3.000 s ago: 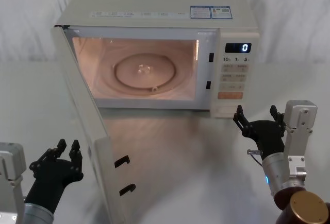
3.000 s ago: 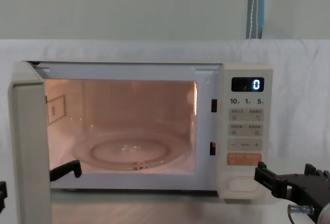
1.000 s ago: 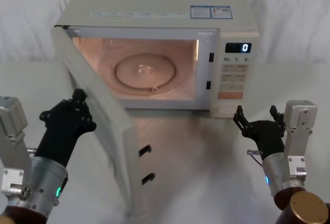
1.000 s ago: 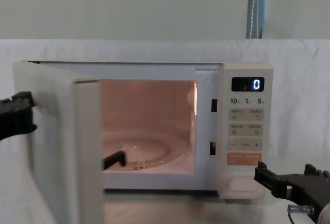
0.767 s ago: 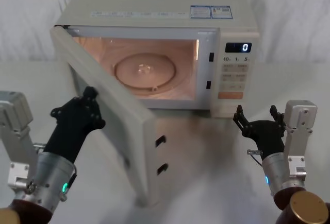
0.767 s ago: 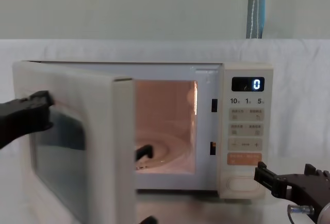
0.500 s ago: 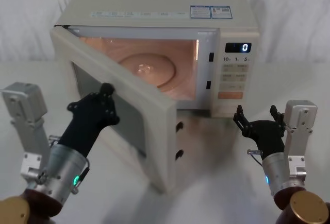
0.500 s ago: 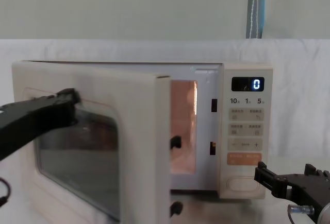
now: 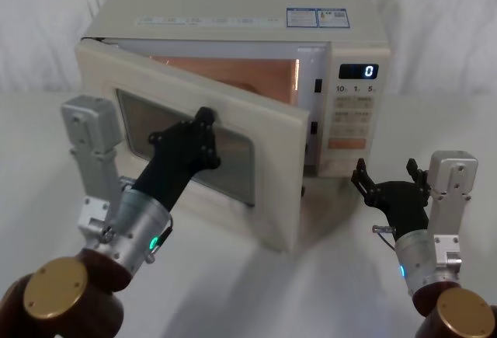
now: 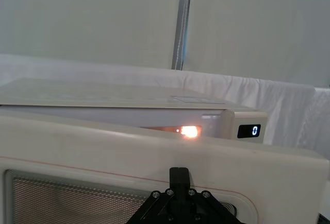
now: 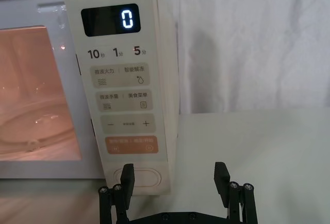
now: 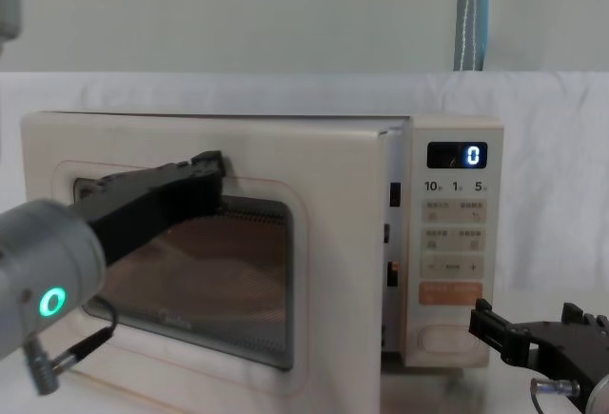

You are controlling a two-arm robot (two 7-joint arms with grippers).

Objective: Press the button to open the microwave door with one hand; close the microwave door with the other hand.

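Now you have the microwave door swung most of the way in: half a second ago it stood at a wide angle with the lit cavity plainly on show, and three seconds ago it hung fully open toward the left edge of the table; at this moment only a narrow gap is left at its latch side, with a strip of orange glow above its top rim. Your left gripper has followed it inward and presses against the door's front, tips on the pale frame by the window's upper edge; its fingers are together: the chest view gives one dark mass and the left wrist view shows the fingertips closed. Your right gripper has not shifted across these frames; it hovers low near the front right corner of the microwave, fingers spread wide and holding nothing. The button sits at the foot of the control panel, partly masked in the right wrist view by one black fingertip, just short of contact. The display reads 0. In the chest view the door hides the turntable and the cavity, but the right wrist view still shows part of both.
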